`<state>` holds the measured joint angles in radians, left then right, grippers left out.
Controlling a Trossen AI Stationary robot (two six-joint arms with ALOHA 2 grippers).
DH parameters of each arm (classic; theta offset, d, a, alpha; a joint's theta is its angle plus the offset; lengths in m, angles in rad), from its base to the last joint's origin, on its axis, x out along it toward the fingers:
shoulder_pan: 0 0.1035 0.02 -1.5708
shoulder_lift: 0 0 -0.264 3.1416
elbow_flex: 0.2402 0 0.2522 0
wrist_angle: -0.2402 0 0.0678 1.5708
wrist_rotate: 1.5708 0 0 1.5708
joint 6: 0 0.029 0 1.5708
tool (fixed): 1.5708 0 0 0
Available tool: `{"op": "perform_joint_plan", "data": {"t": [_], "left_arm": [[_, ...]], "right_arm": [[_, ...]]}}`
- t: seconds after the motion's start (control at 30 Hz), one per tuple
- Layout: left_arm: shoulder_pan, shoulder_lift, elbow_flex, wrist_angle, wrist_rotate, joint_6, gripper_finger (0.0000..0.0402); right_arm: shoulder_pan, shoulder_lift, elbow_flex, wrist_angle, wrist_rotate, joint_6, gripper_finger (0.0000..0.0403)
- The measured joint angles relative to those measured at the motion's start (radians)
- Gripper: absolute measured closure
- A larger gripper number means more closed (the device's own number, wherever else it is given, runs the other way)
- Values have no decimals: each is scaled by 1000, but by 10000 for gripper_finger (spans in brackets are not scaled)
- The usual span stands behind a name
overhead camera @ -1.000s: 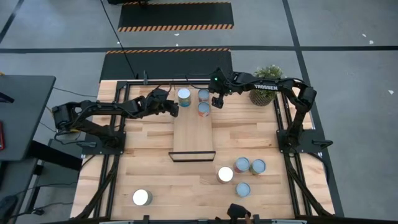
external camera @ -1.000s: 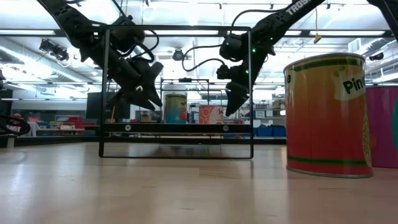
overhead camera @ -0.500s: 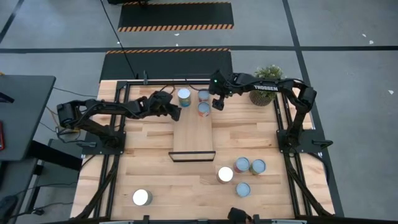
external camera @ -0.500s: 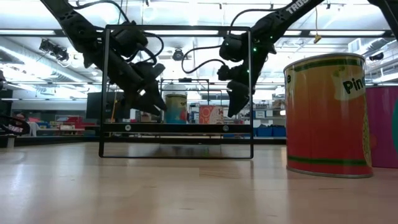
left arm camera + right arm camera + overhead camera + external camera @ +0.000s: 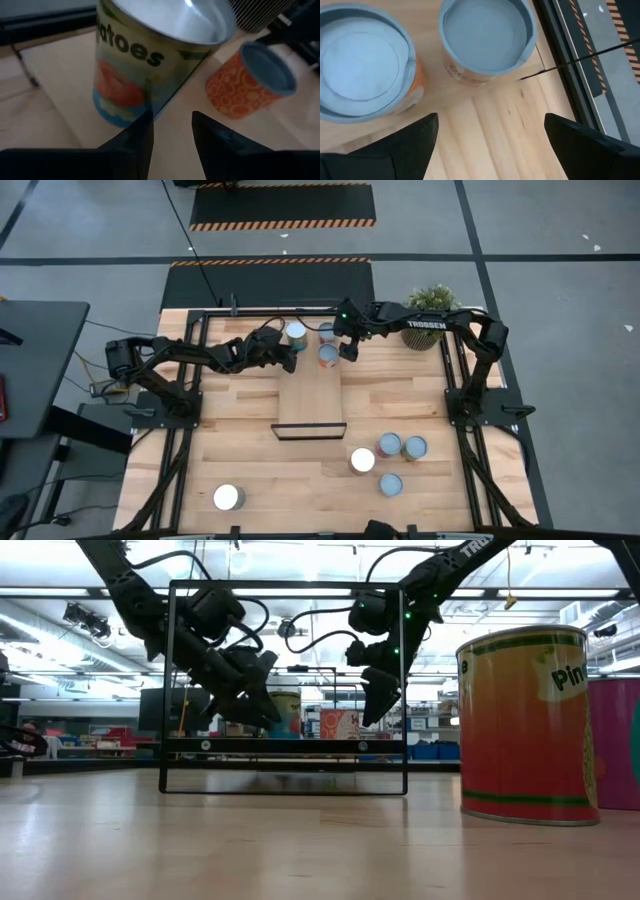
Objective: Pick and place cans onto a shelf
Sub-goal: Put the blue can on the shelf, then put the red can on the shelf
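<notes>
L gripper [image 5: 290,360] hung just beside the tomato can [image 5: 296,333] at the shelf's [image 5: 311,392] far end, fingers narrow, holding nothing. R gripper [image 5: 345,352] hovered w/ jaws wide just right of two blue-lidded orange cans [image 5: 364,70] there. Five cans sat on the table [image 5: 250,460].

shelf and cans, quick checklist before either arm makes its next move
1. Cans already on the shelf: three at its far end, upright: ok.
2. Left gripper empty: jaws partly open, nothing between them, tomato can just ahead: ok.
3. Right gripper empty: jaws wide, just right of the two blue-lidded cans: ok.
4. Free space on the shelf: near half bare: ok.
5. Cans left on the table: five, four clustered, one apart: ok.
6. Left jaws wide enough for the tomato can: no.
</notes>
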<state>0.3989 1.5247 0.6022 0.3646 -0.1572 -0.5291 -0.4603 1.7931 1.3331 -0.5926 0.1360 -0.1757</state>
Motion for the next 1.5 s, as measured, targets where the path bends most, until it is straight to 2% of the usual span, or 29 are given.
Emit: {"op": "perform_joint_plan", "data": {"t": [0.5,0.7,0.87,1.07,1.3,1.5], "left_arm": [[3,22,1,35,-53,44,260],[-3,-7,1,30,13,44,260],[-25,-70,0,-47,-23,43,260],[-59,-138,0,-132,-75,-9,260],[-125,-201,0,-197,-121,-103,260],[-208,-277,1,-309,-128,-106,260]], "right_arm": [[35,-2,0,-4,17,10,30],[34,-2,0,-8,20,35,30],[34,-2,0,31,19,25,30],[41,-2,0,11,-39,4,30],[48,-16,0,-37,1,0,30],[75,-101,0,-83,52,83,30]]}}
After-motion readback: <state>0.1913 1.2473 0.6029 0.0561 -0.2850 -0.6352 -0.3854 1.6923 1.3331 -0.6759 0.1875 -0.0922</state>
